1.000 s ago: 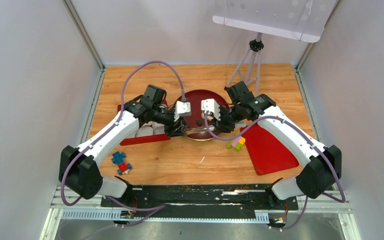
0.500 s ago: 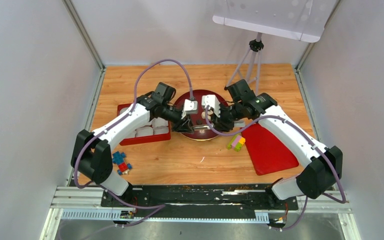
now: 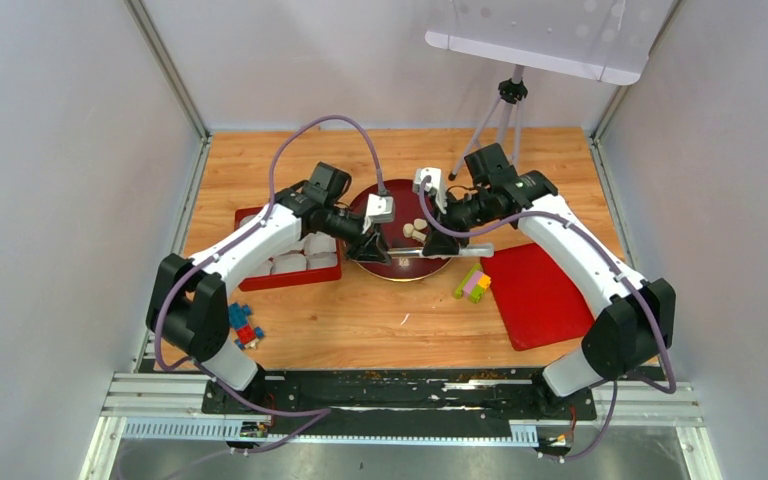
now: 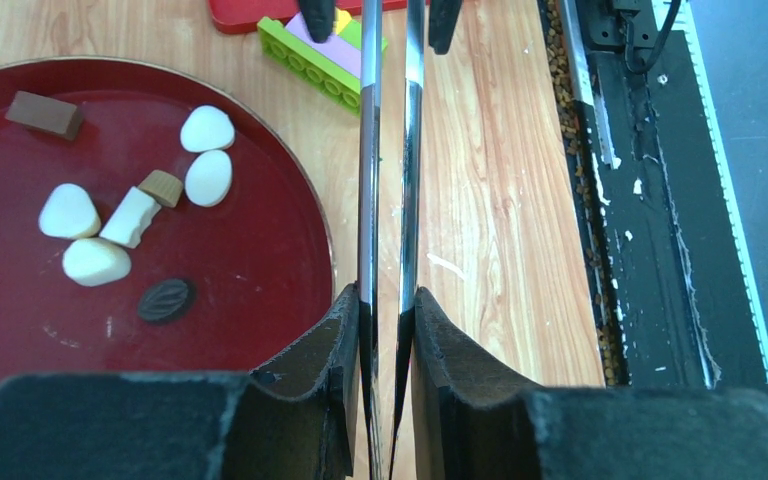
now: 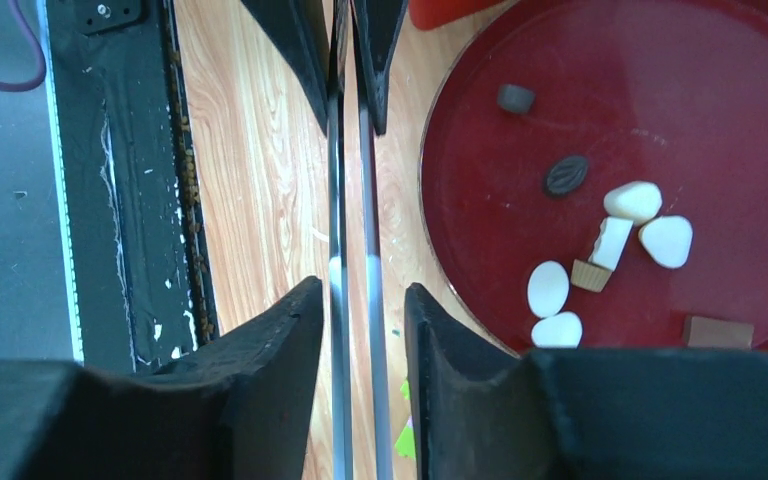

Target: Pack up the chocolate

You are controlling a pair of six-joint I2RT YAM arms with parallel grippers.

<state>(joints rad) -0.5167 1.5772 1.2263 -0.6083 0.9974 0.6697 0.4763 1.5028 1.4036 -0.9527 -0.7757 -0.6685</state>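
Running beside the plate of chocolate, tongs pass toy blocks.

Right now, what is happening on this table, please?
Both arms meet beside the round red plate, at one pair of metal tongs. The left gripper is shut on one end. The jaws of the right gripper stand loosely around the middle, with a gap showing. It looks like a handover from right to left. The chocolates, cream and dark, lie loose on the plate; none is picked up yet.
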